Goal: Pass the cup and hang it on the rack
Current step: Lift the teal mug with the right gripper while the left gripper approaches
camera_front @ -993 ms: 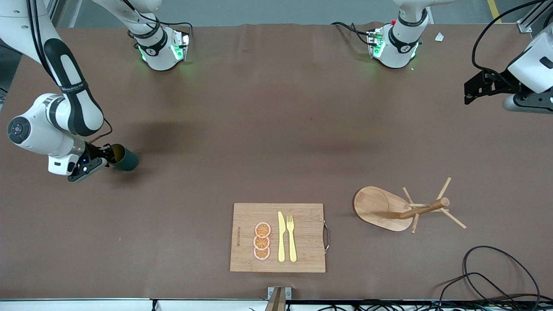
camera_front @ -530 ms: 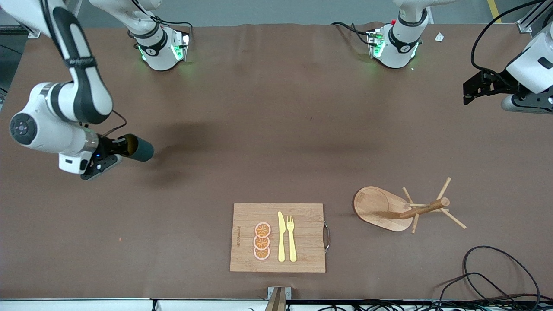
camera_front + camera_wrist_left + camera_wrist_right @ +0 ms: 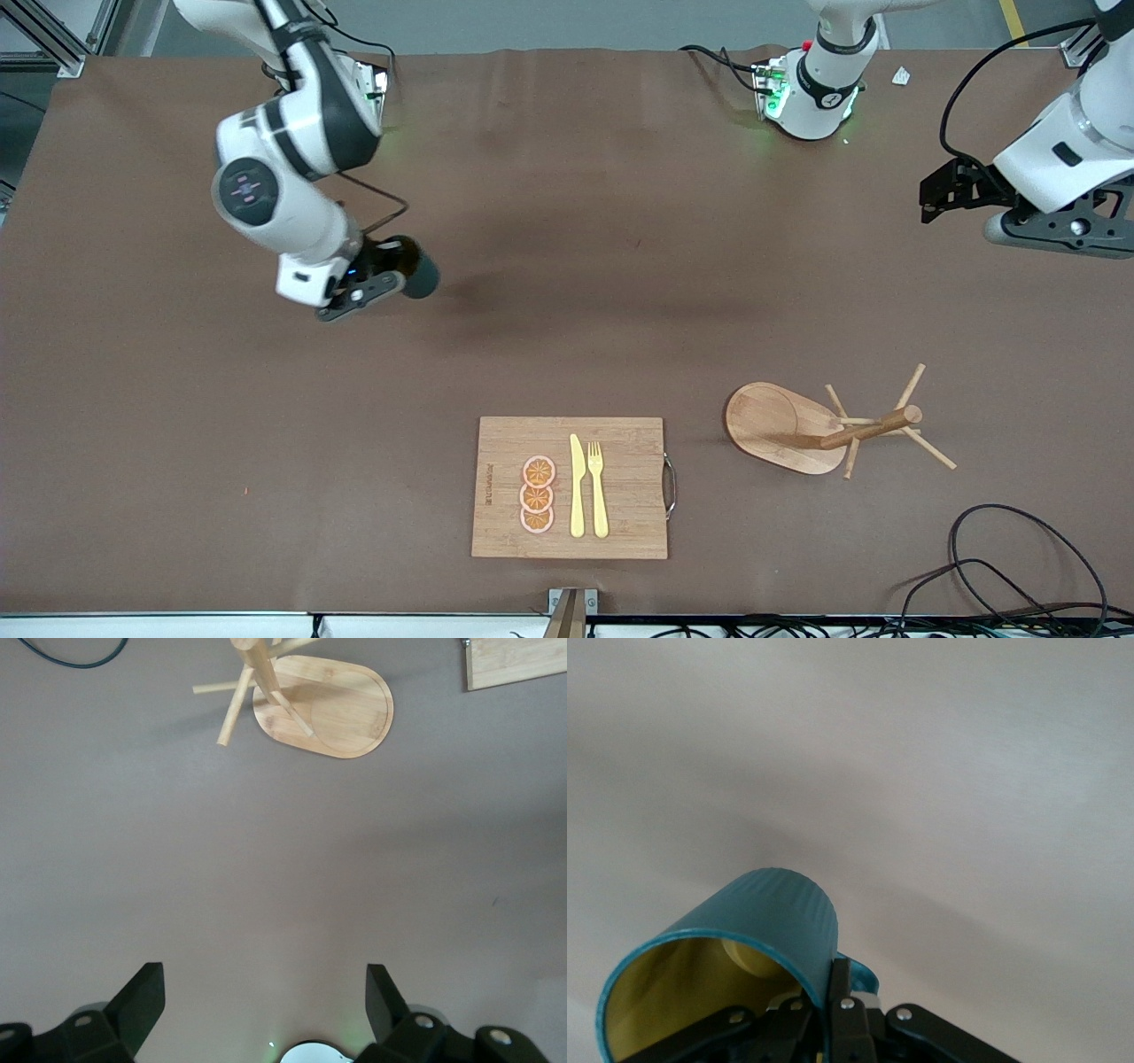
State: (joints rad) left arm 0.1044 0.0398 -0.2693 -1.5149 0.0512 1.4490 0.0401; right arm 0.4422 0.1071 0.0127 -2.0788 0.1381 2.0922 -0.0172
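- Over the brown table toward the right arm's end, the right gripper (image 3: 383,270) was clamped on the rim of the small teal mug with a yellow inside (image 3: 415,270), carried tipped on its side in the air.
- The left gripper (image 3: 941,190) hung with fingers spread wide, waiting over its own end.
- The light wooden mug tree with an oval base (image 3: 819,425) stood beside the rectangular bamboo cutting board (image 3: 570,487).
- A good handover probably called for presenting the mug's body, leaving its handle (image 3: 861,973) free for a peg.

Cutting board (image 3: 620,443) bearing orange slices (image 3: 537,494), knife (image 3: 577,486), fork (image 3: 598,487)
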